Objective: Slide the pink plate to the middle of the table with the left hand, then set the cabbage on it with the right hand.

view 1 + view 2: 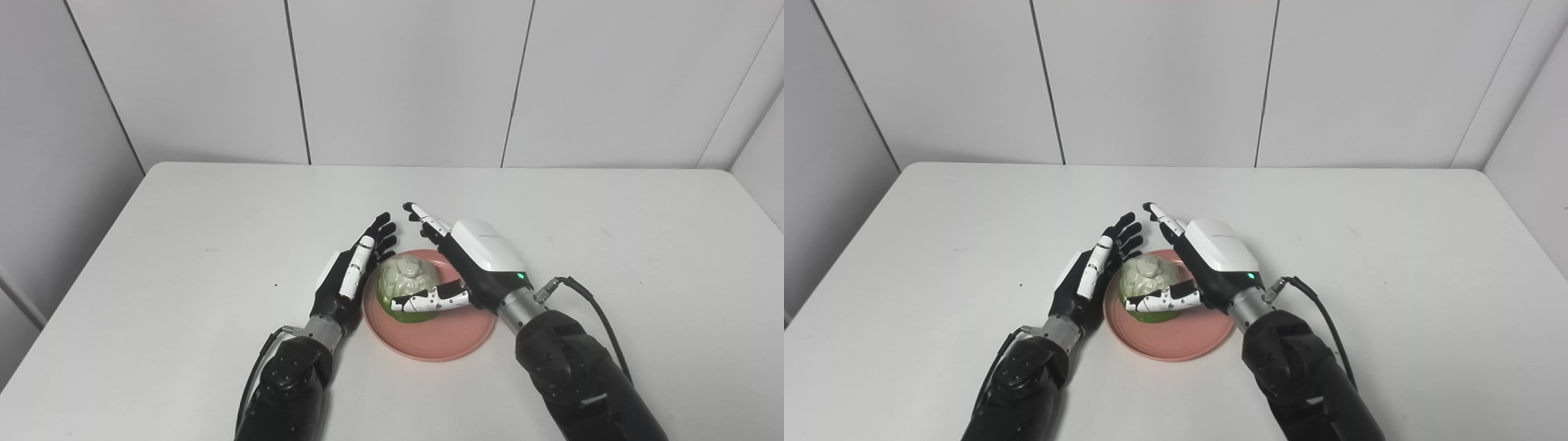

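We see one white table [184, 245] with rounded far corners, its back edge close to a panelled wall [404, 79] and its left and right edges running out toward the sides of both views; broad bare tabletop lies to the left, to the right and behind the work, while the near middle is crowded by the two arms. One pink plate [441, 343] sits near the middle of the table's width, toward the near side and well clear of every edge. One cabbage [405, 283], pale green with a darker green base, rests on the plate's left half, not hanging over the rim. Our left hand [350, 272] stands edge-up just beside the plate's left rim, fingers straight and close together, holding nothing; whether it touches the rim we cannot tell. Our right hand [474, 260] hovers over the plate's right and far side with its fingers [425, 219] stretched out past the far rim and its thumb [432, 301] reaching across the front of the cabbage, touching or nearly touching it; the hand is spread and does not clasp the cabbage. A small green light glows near the right wrist. There is faint print on the white back of the right hand, too small to read.
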